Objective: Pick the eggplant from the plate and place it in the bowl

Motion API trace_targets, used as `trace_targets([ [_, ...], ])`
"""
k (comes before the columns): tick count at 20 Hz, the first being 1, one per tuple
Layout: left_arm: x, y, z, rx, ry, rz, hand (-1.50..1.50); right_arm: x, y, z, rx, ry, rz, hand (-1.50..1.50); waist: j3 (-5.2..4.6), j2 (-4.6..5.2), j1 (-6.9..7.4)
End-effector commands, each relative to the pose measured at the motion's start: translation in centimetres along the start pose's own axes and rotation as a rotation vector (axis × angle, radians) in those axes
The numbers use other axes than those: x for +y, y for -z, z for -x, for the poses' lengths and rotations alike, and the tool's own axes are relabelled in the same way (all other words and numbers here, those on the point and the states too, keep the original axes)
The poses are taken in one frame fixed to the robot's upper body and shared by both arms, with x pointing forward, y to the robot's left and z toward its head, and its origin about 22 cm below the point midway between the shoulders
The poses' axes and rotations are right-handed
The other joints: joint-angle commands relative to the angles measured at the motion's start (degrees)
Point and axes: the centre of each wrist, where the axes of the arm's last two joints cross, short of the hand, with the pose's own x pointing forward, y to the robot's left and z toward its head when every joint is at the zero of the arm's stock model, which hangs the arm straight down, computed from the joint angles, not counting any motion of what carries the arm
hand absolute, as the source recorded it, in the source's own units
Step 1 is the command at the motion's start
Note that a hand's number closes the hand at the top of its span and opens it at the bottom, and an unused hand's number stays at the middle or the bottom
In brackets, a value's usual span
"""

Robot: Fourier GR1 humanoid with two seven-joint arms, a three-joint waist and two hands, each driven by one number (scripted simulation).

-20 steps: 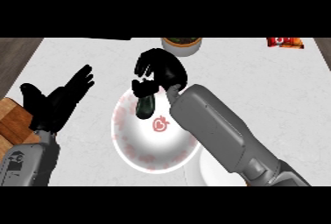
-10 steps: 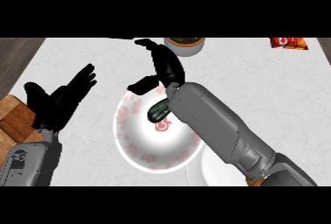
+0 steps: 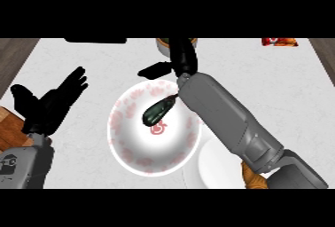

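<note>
A dark green eggplant point(image 3: 159, 111) lies tilted in the white bowl with red flowers point(image 3: 144, 153) at mid counter. My right hand point(image 3: 183, 60) is beyond the bowl's far rim, open, fingers straight and pointing away, thumb out to the left; it holds nothing. Its grey forearm crosses the bowl's right side. A white plate point(image 3: 219, 166) shows at the bowl's lower right, partly hidden under that forearm. My left hand point(image 3: 49, 102) rests open to the left of the bowl, fingers up.
A round pot point(image 3: 165, 43) sits at the far edge, mostly behind my right hand. A red packet point(image 3: 280, 41) lies at the far right, and a dark object point(image 3: 95, 40) at the far left. A wooden board point(image 3: 9, 128) shows at the left edge.
My right hand, curled round the eggplant over the bowl a second ago, has opened and moved toward the far edge. The eggplant now lies in the bowl. The left hand barely moved.
</note>
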Motion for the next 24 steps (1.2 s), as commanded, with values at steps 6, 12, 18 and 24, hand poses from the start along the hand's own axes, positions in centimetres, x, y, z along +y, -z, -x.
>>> trace_targets([
  [6,1.6,-1.7,1.5,0.032,-0.016,-0.068,0.0,-8.6,-0.8,3.5,-0.148,-0.029,-0.032,-1.5,0.02,-1.05,-3.74],
  [12,2.3,-3.2,3.1,0.05,-0.024,-0.097,0.0,-14.4,-5.3,3.2,-0.29,0.054,-0.095,-1.5,0.02,-1.72,-5.92],
  [18,2.9,-3.2,1.5,0.035,-0.012,-0.117,0.0,-19.3,-11.6,4.4,-0.389,0.229,-0.236,-1.5,0.1,-1.61,-6.67],
  [24,3.6,-3.5,2.4,0.04,-0.017,-0.126,0.0,-21.9,-19.9,7.2,-0.402,0.363,-0.319,1.5,0.1,-1.28,-6.96],
])
